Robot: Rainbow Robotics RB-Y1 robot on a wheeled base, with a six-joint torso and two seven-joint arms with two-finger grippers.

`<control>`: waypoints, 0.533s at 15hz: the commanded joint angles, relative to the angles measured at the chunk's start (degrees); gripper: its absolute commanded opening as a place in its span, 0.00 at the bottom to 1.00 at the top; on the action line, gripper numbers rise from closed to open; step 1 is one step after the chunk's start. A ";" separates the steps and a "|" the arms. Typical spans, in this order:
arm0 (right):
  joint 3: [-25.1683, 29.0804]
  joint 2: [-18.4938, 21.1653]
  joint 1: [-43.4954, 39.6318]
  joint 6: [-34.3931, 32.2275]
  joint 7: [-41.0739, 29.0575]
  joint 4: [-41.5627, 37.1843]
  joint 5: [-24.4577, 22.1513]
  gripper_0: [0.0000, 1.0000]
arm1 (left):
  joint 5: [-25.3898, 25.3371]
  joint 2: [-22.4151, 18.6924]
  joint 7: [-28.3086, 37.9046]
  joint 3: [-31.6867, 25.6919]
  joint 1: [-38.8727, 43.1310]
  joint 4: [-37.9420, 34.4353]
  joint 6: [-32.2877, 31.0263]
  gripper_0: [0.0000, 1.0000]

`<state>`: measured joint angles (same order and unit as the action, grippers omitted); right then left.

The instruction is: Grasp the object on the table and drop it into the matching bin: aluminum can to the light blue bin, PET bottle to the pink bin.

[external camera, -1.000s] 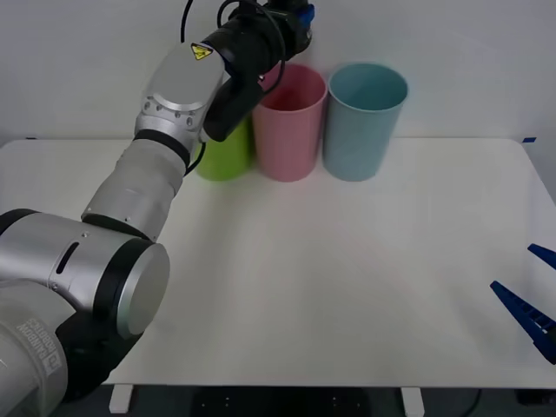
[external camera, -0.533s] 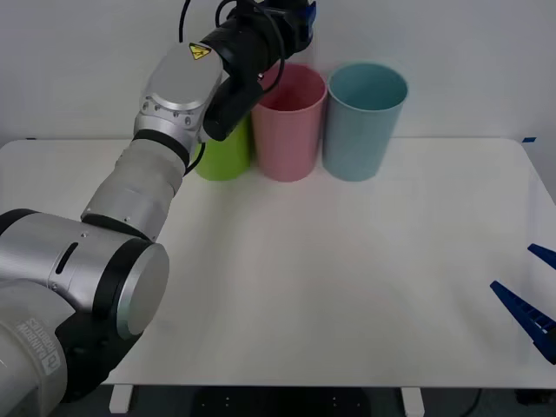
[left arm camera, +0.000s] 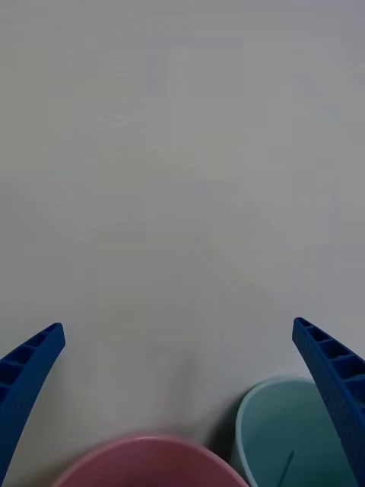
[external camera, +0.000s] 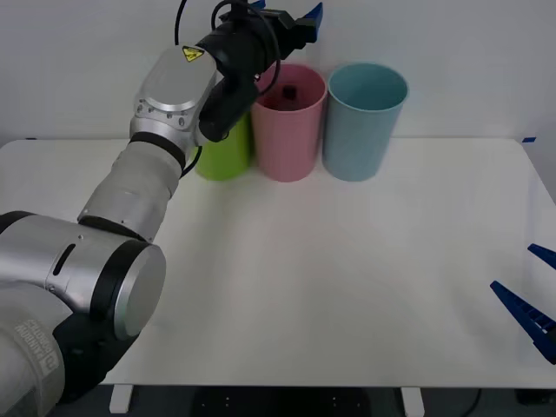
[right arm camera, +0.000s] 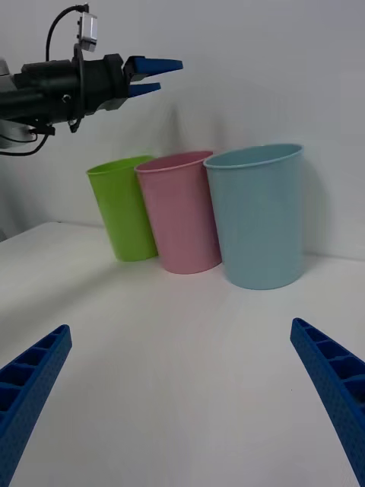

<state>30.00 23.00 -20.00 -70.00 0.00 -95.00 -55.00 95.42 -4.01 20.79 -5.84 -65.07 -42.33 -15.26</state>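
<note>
Dropping done: bottle lies inside the pink bin

Hovering above the pink bin (external camera: 289, 122), the left gripper (external camera: 300, 19) has its blue fingers (right arm camera: 156, 65) spread and empty. Half a second ago they were closer together and the bin's mouth looked bare; now a dark shape, probably the PET bottle (external camera: 290, 89), sits inside it. The light blue bin (external camera: 365, 120) stands just beside the pink one, the lime green bin (external camera: 225, 153) on its other side. Low at the white surface (external camera: 347, 278) edge, the right gripper (right arm camera: 182, 396) waits, fingers wide apart.
</note>
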 commanded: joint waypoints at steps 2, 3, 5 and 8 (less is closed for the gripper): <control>0.00 0.00 0.00 0.00 0.00 0.00 0.00 1.00 | -7.09 -2.84 -0.93 1.97 2.94 -3.19 -3.73 1.00; 0.00 0.00 0.00 0.00 0.00 0.00 0.00 1.00 | -9.02 -3.72 -1.10 2.94 4.25 -4.69 -4.25 1.00; 0.00 0.00 0.00 0.00 0.00 0.00 0.00 1.00 | -13.41 -5.57 -1.46 5.40 8.30 -9.43 -5.04 1.00; 0.00 0.00 0.00 0.00 0.00 0.00 0.00 1.00 | -18.16 -8.65 -1.89 8.04 15.59 -18.14 -5.57 1.00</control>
<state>30.00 23.00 -20.00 -70.00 0.00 -95.00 -55.00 78.51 -11.72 19.09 1.51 -51.59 -58.06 -20.63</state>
